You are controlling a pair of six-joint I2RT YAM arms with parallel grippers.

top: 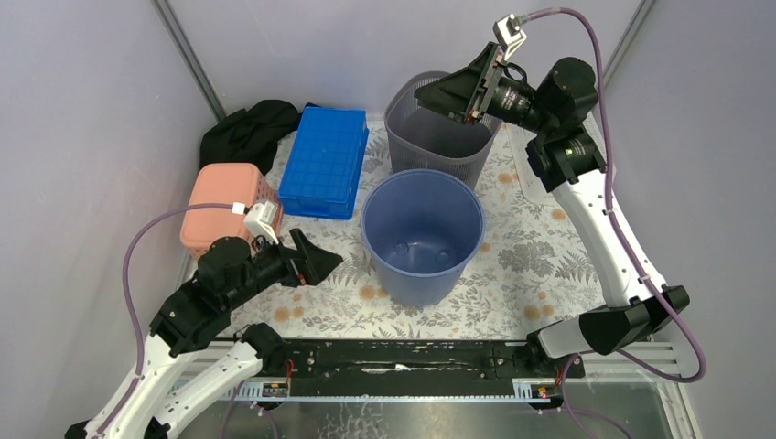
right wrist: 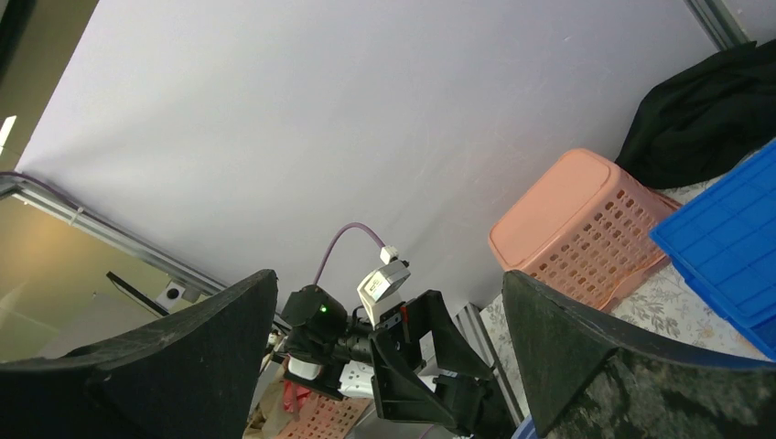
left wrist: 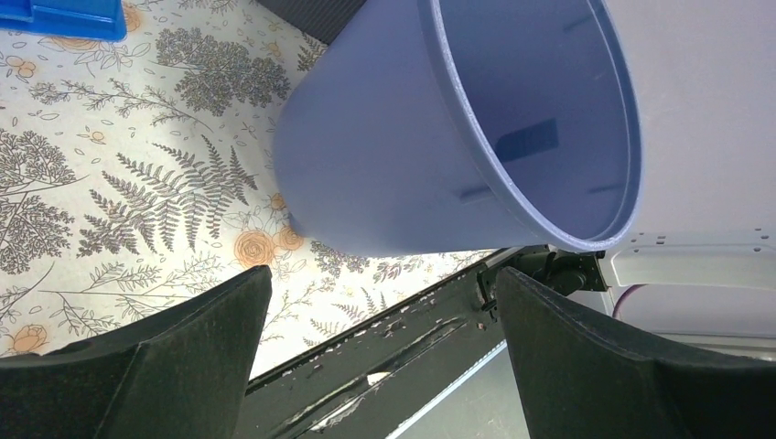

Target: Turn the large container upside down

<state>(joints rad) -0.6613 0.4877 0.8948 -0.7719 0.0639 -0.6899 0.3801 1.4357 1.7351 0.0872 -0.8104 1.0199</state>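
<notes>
At worktop (top: 526, 251) centre: blue bucket (top: 423, 233), upright, mouth up (not yet flipped).
Left pincer (top: 320, 259): released, wide, facing bucket's left wall, seemingly to tip it.
Right pincer (top: 450, 84): released, above far grey basket (top: 435, 151).

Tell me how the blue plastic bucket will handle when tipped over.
The round blue plastic bucket looks empty and thin-walled, so it is probably light. Its smooth sides may slip when gripped. Narrower at the base, it should tip readily.
</notes>
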